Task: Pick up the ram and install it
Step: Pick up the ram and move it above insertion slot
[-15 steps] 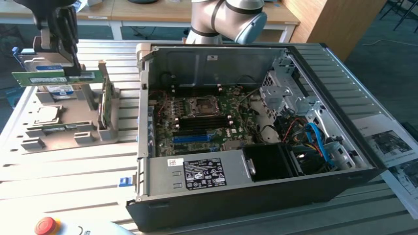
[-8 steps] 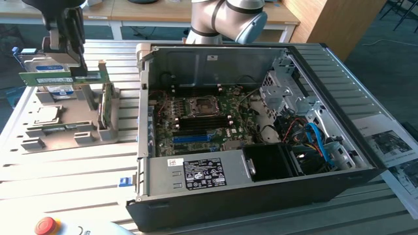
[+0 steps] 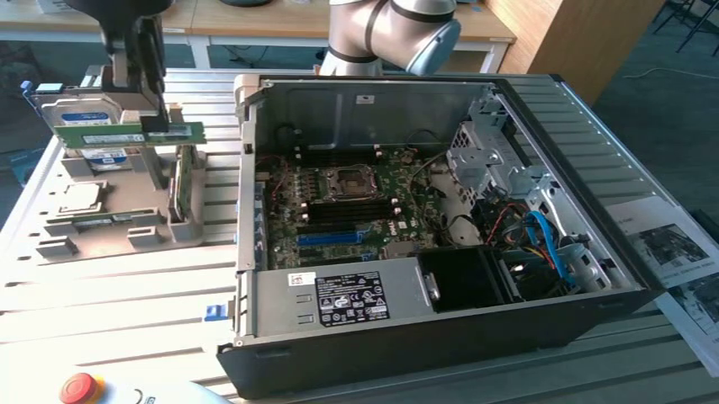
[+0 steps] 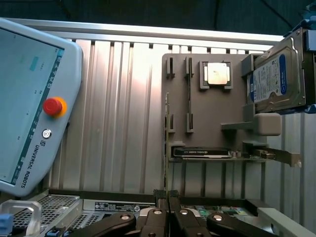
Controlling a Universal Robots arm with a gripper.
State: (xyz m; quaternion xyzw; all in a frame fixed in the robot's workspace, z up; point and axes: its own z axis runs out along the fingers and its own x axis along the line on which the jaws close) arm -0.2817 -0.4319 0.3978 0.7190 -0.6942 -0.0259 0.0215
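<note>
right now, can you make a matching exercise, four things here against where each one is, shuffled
1 long green ram stick
2 boxy silver hard drive, blue-and-white label
3 small square silver processor chip
4 round red button

a flat in a recess of the grey holder
b on the pale grey pendant
c clamped in the fingers
d upright at the holder's end

Pairs: 1-c, 2-d, 3-a, 4-b

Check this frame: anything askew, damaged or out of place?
Nothing stands out. The gripper is shut on the ram, held roughly level above the grey fixture. The hard drive stands upright in its slot, the processor chip lies flat in its pocket, and the open PC case shows no visible damage.
</note>
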